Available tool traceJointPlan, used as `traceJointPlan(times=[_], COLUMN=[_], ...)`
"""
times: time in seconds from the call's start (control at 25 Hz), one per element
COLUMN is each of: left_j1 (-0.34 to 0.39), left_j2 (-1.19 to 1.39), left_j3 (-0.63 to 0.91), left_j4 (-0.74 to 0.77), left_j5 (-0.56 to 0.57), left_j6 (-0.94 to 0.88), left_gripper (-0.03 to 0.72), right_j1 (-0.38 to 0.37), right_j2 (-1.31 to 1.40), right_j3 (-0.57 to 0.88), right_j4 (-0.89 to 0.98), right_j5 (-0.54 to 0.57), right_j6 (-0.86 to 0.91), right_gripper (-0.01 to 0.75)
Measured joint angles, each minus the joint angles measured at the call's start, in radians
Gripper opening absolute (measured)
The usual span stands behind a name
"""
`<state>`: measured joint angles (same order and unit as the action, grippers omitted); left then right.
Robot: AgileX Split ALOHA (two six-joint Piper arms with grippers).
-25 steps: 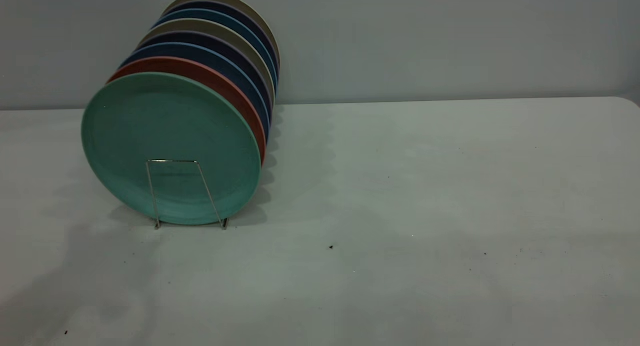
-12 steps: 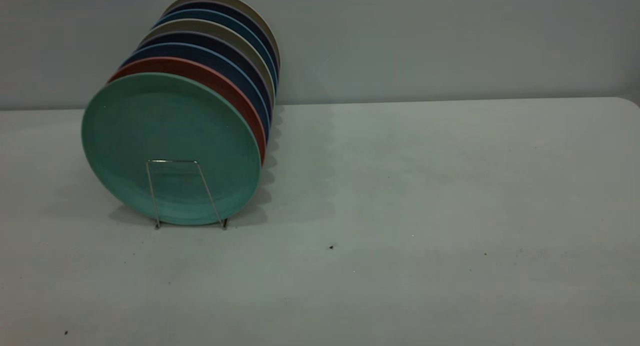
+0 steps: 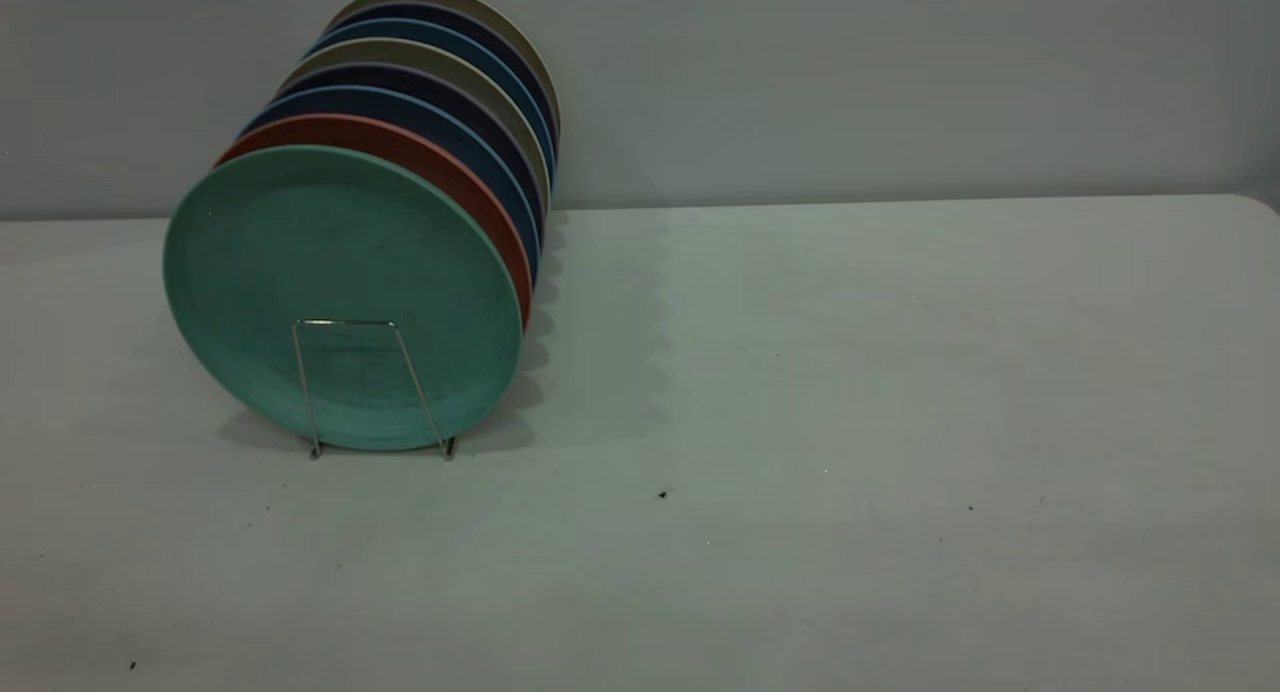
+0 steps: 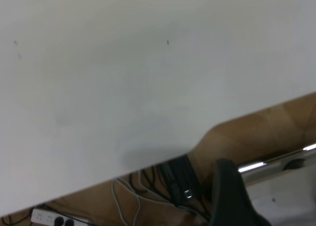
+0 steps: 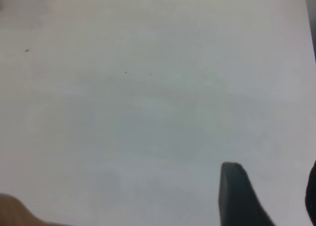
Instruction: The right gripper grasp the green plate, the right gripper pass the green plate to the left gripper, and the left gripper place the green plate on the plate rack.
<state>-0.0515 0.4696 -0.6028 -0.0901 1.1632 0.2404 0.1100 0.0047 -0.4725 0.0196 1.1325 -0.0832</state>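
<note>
The green plate (image 3: pixel 340 282) stands upright in the front slot of the plate rack (image 3: pixel 370 387), leaning behind the front wire loop. Neither gripper shows in the exterior view. In the left wrist view, one black finger (image 4: pixel 229 186) of my left gripper (image 4: pixel 274 179) hangs past the table's edge, with nothing beside it or in it. In the right wrist view, my right gripper (image 5: pixel 272 174) is open and empty over bare table, with one finger (image 5: pixel 234 191) in full sight and the other at the picture's border.
Behind the green plate stand a salmon-pink plate (image 3: pixel 470 187), dark blue plates (image 3: pixel 480 147) and grey-beige ones. The white table (image 3: pixel 850 392) stretches to the right. Beyond its edge, the left wrist view shows cables (image 4: pixel 180 179) and a power strip (image 4: pixel 49 218).
A dark shadow on the table's near left corner has faded away. The plates and rack have not moved.
</note>
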Motion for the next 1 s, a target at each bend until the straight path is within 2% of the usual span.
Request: traceJointPlan(times=[0.2, 0.56, 1.0], left_j1=[0.0, 0.0, 0.006], left_j2=[-0.155, -0.34, -0.393], left_j3=[0.111, 0.115, 0.115], left_j4=[0.0, 0.001, 0.0], left_j5=[-0.021, -0.032, -0.032], left_j6=[-0.033, -0.071, -0.071], left_gripper=[0.445, 0.445, 0.445], right_j1=[0.0, 0.0, 0.0], right_j2=[0.0, 0.0, -0.022], right_j3=[0.0, 0.0, 0.0], right_j4=[0.042, 0.045, 0.045], right_j5=[0.0, 0.0, 0.001], right_j6=[0.002, 0.002, 0.003], right_gripper=[0.351, 0.349, 0.348])
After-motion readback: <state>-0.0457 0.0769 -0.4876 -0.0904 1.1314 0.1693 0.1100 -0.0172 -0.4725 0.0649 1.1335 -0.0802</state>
